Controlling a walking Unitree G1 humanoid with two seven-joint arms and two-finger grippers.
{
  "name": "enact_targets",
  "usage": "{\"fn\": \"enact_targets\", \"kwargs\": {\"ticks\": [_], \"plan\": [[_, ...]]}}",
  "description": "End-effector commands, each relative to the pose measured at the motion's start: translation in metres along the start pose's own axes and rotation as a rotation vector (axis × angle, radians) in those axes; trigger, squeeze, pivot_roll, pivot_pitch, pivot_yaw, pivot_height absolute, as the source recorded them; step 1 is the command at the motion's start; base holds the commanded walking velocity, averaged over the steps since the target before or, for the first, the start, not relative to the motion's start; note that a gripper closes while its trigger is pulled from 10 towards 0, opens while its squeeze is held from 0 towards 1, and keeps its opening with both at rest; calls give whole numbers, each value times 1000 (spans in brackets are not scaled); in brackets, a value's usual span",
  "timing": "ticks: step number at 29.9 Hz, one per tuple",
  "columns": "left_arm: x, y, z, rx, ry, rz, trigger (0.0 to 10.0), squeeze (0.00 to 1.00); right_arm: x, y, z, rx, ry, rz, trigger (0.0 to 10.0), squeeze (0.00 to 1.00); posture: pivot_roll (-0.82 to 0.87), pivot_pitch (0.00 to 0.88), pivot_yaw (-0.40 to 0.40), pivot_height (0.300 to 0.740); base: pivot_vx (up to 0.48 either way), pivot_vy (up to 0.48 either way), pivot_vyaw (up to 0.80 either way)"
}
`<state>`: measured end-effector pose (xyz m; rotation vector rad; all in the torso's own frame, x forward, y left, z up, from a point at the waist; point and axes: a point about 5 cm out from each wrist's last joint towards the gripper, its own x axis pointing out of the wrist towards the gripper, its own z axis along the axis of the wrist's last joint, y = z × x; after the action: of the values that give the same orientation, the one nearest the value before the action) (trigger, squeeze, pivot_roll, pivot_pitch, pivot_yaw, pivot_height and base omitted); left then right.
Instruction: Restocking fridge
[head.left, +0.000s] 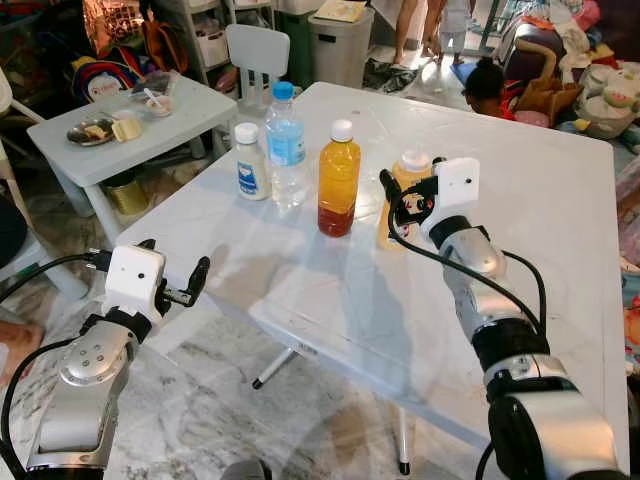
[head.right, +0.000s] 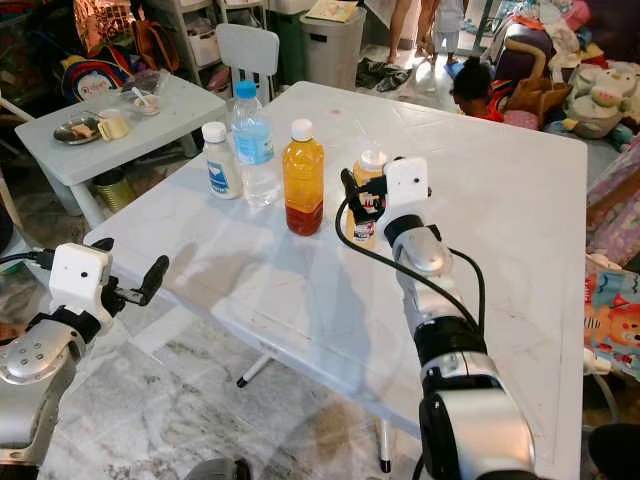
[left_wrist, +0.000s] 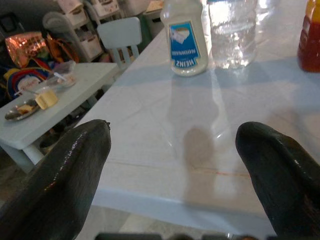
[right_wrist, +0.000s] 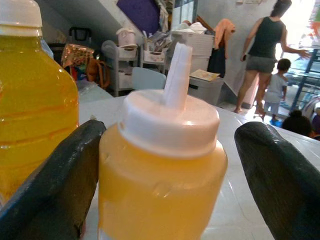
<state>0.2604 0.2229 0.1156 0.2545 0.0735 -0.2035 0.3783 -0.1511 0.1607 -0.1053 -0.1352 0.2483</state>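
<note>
**Right gripper straddles the mustard bottle on the white table**

The right gripper (right_wrist: 165, 165) sits at the squeeze bottle of yellow sauce (right_wrist: 162, 165), its two black fingers (right_wrist: 55, 185) spread on either side of the bottle's upper body. One finger looks to be touching the bottle's side; the other stands apart from it, so the bottle is not clamped. The bottle stands upright with its white nozzle cap pointing up, on the white table (head.left: 520, 200), and the silver right arm reaches across the table's near edge toward it.

Just beside the squeeze bottle, on the robot's left, stands the orange juice bottle (head.left: 338, 180) with a white cap. Further left is a clear water bottle (head.left: 285, 145) with a blue cap and label, and next to it a small white mayonnaise bottle (head.left: 251, 162). All four stand upright in a loose row across the middle of the table.

The left gripper (head.left: 182, 285) hovers at the table's near left corner, fingers spread wide and holding nothing, pointing along the tabletop toward the mayonnaise and water bottles.

Beyond the table's left side stands a lower small white table (head.left: 180, 125) carrying dishes of food, with a white chair (head.left: 257, 50) and a grey bin (head.left: 340, 45) behind. People stand at the far end of the room.
</note>
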Motion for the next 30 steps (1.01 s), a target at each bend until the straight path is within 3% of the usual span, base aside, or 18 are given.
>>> {"fn": "enact_targets", "kwargs": {"ticks": [1,2,3,18,19,20,21,22,23,24,25,30], "plan": [[-2,2,3,29,3,-16,10000,0,4,0,2,18,4,15,10000,0,168,25,55,740,0,0,0],[-2,3,3,30,5,-16,10000,0,6,1,2,21,4,22,1373,0,173,26,57,740,0,0,0],[-2,3,3,32,5,-15,10000,0,7,1,3,16,3,28,0,0,175,25,57,740,0,0,0],[4,2,7,53,0,-17,10000,0,9,6,6,-30,-17,59,0,0,157,13,51,740,0,0,0],[5,3,8,75,1,-8,10000,0,7,8,4,-38,-15,72,1804,0,149,8,50,740,0,0,0],[5,4,8,92,5,-2,10000,0,6,9,3,-45,-17,82,2196,0,138,4,52,740,0,0,0],[5,4,8,92,5,-2,10000,0,6,9,3,-45,-17,82,2196,0,138,4,52,740,0,0,0],[5,5,8,99,15,20,10000,0,3,9,2,-47,-21,89,510,0,132,0,47,740,0,0,0],[5,5,8,99,15,20,10000,0,3,9,2,-47,-21,89,510,0,132,0,47,740,0,0,0],[6,5,8,90,19,34,10000,0,1,8,1,-37,-22,86,3333,0,129,0,44,740,0,0,0],[6,6,9,79,18,42,10000,0,-2,7,0,-30,-20,78,10000,0,127,0,41,740,0,0,0],[10,1,4,21,26,76,10000,0,-17,17,-10,39,-9,86,10000,0,90,0,19,740,0,0,0]]}}
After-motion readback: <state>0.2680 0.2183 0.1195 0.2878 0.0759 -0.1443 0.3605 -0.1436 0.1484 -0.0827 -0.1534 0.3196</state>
